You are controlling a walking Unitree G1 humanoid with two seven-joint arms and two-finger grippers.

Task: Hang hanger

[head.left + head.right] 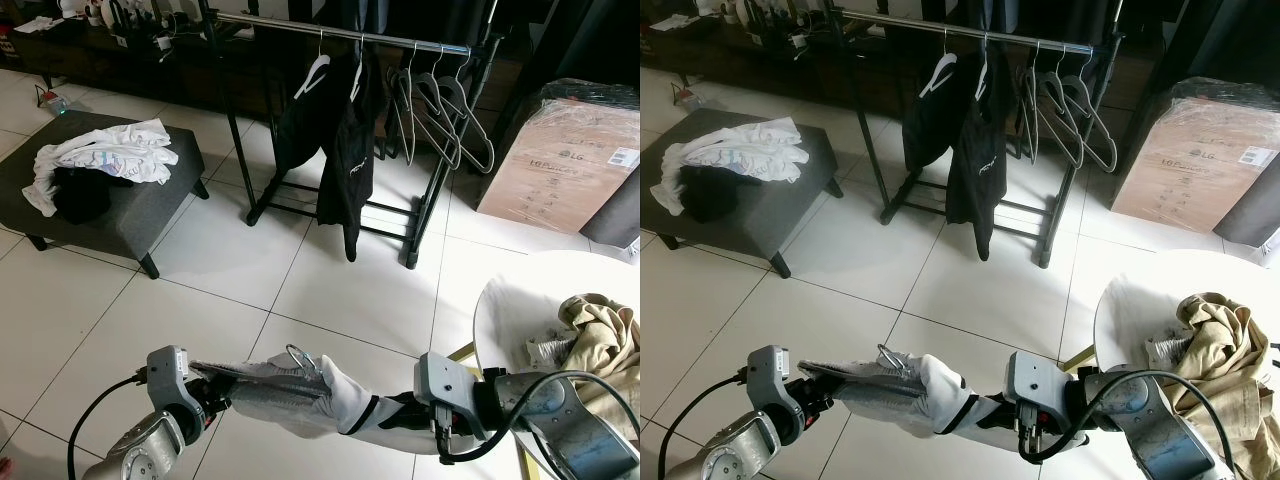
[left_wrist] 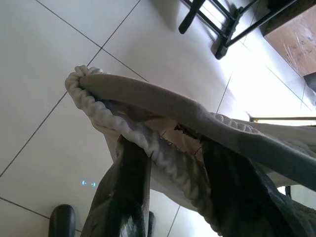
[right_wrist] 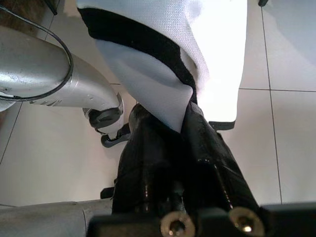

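Note:
I hold a white garment (image 1: 290, 395) with a black trim low over the tiled floor, stretched between both grippers. A wire hanger hook (image 1: 298, 353) sticks up from its collar. My left gripper (image 2: 173, 165) is open at the ribbed collar edge (image 2: 106, 118), its fingers (image 2: 131, 187) on either side of the fabric. My right gripper (image 3: 183, 126) is shut on the black-trimmed end of the garment (image 3: 163, 54). Ahead stands a black clothes rack (image 1: 345, 30) with black garments (image 1: 345, 150) and several bare hangers (image 1: 440, 110) on its rail.
A grey ottoman (image 1: 140, 205) with white and black clothes on it stands at the left. At the right are a round white table (image 1: 500, 310) holding a beige cloth (image 1: 600, 335), and a wrapped cardboard box (image 1: 565, 150). Open tiled floor lies before the rack.

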